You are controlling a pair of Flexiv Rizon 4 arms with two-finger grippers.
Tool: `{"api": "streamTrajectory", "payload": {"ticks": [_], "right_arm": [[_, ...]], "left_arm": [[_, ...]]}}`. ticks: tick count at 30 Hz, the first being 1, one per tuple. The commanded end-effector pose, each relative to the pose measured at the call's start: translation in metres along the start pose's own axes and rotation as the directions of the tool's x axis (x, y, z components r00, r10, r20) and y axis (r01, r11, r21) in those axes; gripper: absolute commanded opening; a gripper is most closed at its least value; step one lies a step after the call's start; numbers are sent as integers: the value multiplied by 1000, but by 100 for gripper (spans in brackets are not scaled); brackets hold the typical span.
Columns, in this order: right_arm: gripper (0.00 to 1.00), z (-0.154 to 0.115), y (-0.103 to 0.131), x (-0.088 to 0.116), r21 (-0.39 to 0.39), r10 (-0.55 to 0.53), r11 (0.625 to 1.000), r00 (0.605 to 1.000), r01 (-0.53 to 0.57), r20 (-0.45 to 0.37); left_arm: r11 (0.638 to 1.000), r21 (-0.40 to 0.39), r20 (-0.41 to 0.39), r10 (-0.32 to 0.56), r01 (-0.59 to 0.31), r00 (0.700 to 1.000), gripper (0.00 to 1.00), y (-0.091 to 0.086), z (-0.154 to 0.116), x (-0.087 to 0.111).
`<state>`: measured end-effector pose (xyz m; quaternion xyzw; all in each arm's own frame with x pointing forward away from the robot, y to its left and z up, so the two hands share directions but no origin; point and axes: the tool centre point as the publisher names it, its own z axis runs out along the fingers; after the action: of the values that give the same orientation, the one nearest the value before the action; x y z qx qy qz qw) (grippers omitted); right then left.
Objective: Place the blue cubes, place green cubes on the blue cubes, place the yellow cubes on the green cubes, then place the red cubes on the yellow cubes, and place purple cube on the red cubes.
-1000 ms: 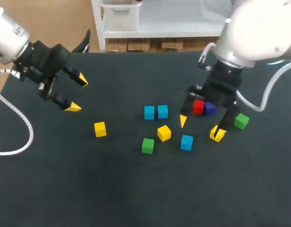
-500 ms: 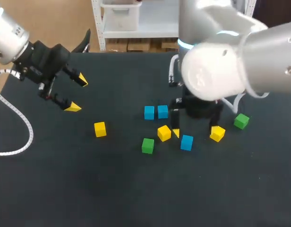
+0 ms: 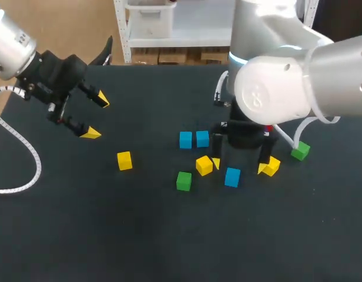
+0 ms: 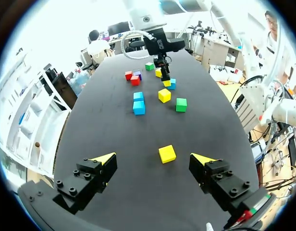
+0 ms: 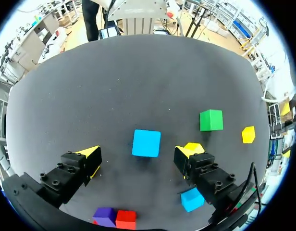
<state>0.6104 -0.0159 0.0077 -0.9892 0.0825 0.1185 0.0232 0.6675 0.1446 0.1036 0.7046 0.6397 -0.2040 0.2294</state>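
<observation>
Swing of the right arm [image 3: 275, 97] has carried the right gripper [image 5: 136, 154] off the red cubes [image 5: 125, 219] and purple cube [image 5: 105, 216]. It now hangs open above the lone blue cube [image 3: 232, 177] mid-counter [image 3: 169, 235], likely lining up a grasp. The left gripper [image 3: 97, 116] stays open, idle.

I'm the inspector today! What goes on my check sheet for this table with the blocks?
Surface: dark table top, flat.
Job's things: three blue cubes, three yellow cubes, two green cubes, two red cubes close to a purple cube; nothing stacked.
Clutter: nothing seen.
Grippers: left gripper open, empty, above the table; right gripper open, one blue cube between its fingers, not gripped.
Cables: white coiled cable hangs by the left arm.
Surroundings: nobody reaches over the table.
</observation>
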Motion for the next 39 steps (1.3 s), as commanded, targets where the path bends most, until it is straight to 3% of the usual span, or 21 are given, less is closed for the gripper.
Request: {"api": "streamTrajectory", "payload": {"ticks": [1,12,18,21,23,24,30,33,36,39], "right_arm": [[100,3,2,-1,5,3,1000,1000,-3,-6],[100,11,-4,-4,-3,8,1000,1000,-8,10],[75,14,-6,-3,-17,25,1000,1000,-25,9],[73,14,-6,-2,-22,34,999,999,-34,9],[53,14,-6,-2,-23,39,999,999,-38,10],[49,15,-6,-2,-26,42,999,999,-41,9],[35,17,-6,-2,-28,51,998,999,-51,13],[2,17,-6,-3,-19,76,997,997,-76,23],[0,15,-4,-5,9,132,991,990,-133,53],[0,9,0,-5,32,258,965,965,-259,41]], "left_arm": [[1000,-2,3,3,-3,1000,100,0,0,1],[1000,-2,3,3,-3,1000,100,0,0,1],[1000,-2,3,3,-3,1000,100,0,0,1],[1000,-2,3,3,-3,1000,100,0,0,1],[1000,-2,3,3,-3,1000,100,0,0,1],[1000,-2,3,3,-3,1000,100,0,0,1],[1000,-2,3,3,-3,1000,100,0,0,1],[1000,-2,3,3,-3,1000,100,0,0,1],[1000,-2,3,3,-3,1000,100,0,0,1],[1000,-2,3,3,-3,1000,100,0,0,1]]}}
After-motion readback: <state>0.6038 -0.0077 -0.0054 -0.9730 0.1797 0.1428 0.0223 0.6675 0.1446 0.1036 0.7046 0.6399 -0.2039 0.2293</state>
